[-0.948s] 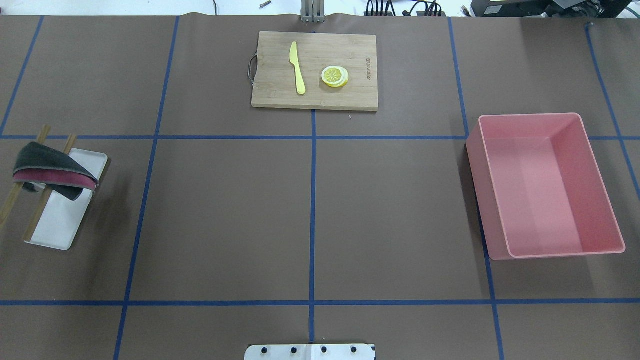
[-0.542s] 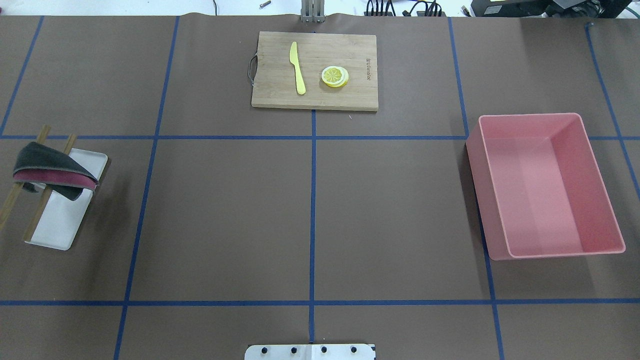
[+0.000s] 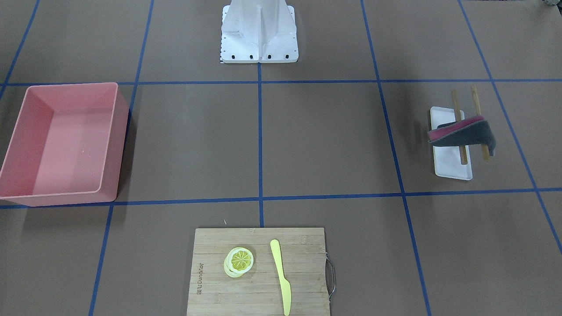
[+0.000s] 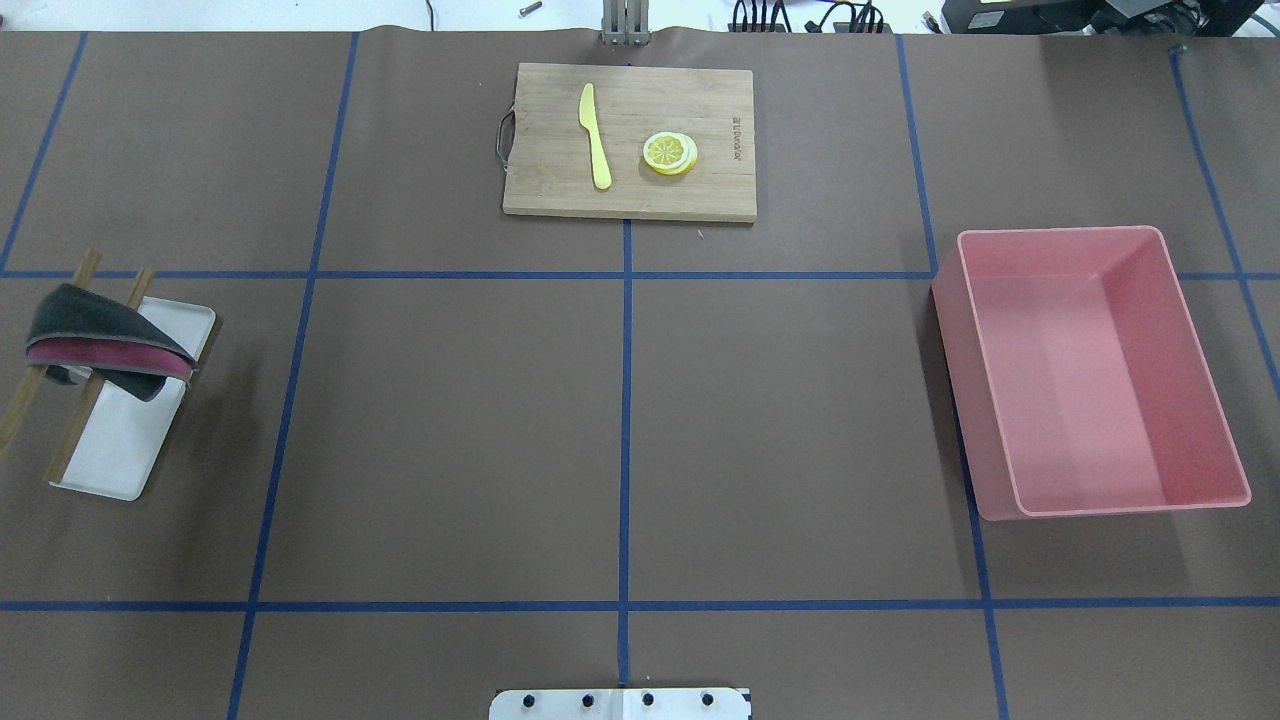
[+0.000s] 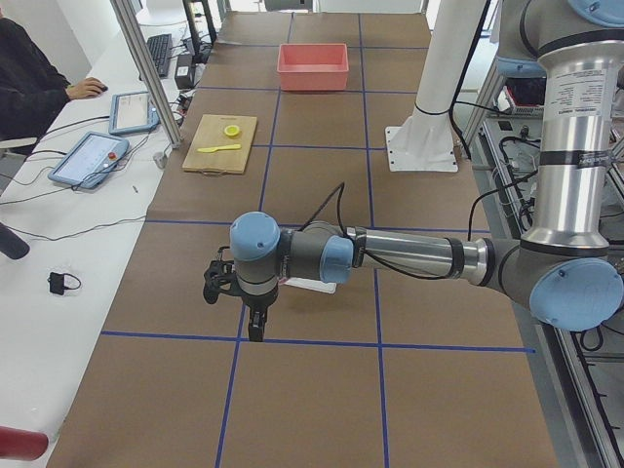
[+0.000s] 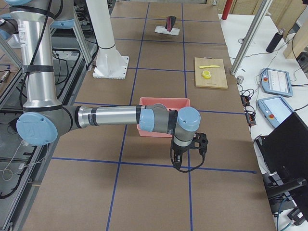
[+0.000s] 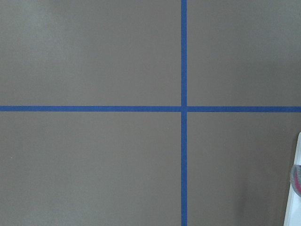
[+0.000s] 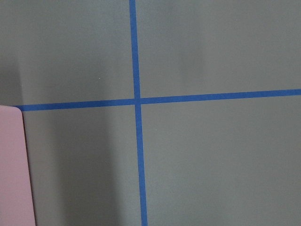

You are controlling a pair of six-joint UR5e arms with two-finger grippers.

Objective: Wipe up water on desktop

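Note:
The desktop (image 4: 450, 430) is a matte brown surface with a grid of blue tape lines; I see no water on it in any view. A folded grey and magenta cloth (image 4: 105, 345) hangs over two wooden sticks on a white tray (image 4: 120, 450) at the left side; it also shows in the front view (image 3: 463, 134). My left gripper (image 5: 255, 331) hangs over the table near that tray, seen only from the side, so I cannot tell its state. My right gripper (image 6: 176, 162) hangs beside the pink bin, also seen only from the side.
A bamboo cutting board (image 4: 700, 190) at the far middle holds a yellow knife (image 4: 595, 135) and lemon slices (image 4: 670, 153). A pink bin (image 4: 1190, 400) stands on the right. The robot's white base (image 3: 259, 30) is at the near edge. An operator (image 5: 29, 78) sits at the far side.

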